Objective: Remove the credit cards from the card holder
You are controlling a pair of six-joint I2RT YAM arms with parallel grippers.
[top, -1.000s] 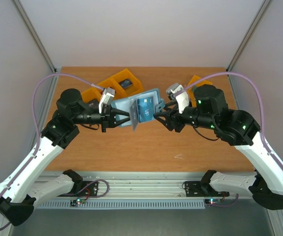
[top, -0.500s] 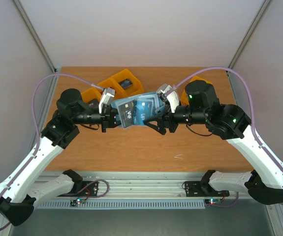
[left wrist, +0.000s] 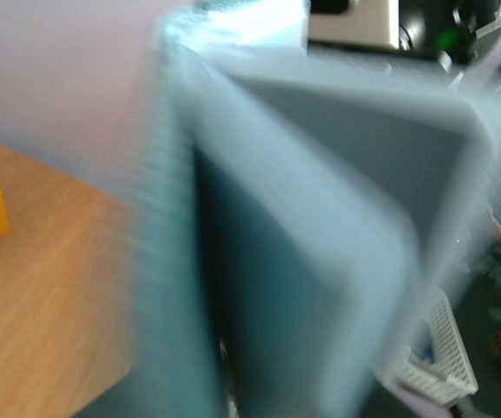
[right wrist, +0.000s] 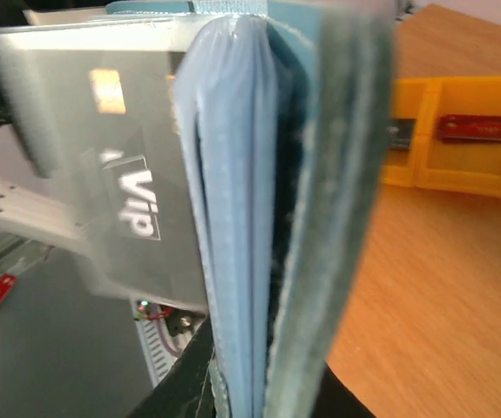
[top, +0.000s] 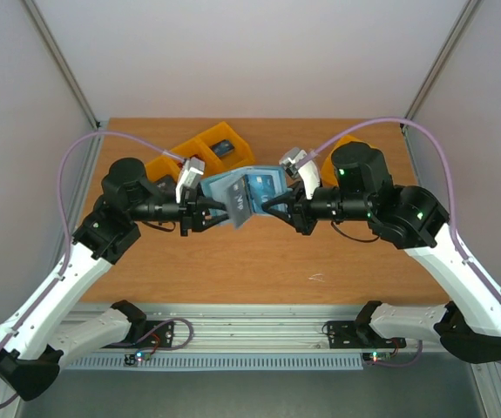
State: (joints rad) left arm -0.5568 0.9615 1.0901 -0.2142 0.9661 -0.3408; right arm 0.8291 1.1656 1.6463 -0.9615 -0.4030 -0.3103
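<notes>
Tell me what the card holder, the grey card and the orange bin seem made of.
The card holder looks like matte faux leather or fabric: soft layered edges. The grey card: likely plastic, thin, stiff, printed lettering. The orange bin: moulded plastic, smooth walls.

Top view: right gripper jaws, spread wide half a second ago, now pinch the right edge of the card holder; right arm sits further left in the frame than a second ago; card holder, splayed flat toward the camera half a second ago, is folded back into a V at frame centre.
</notes>
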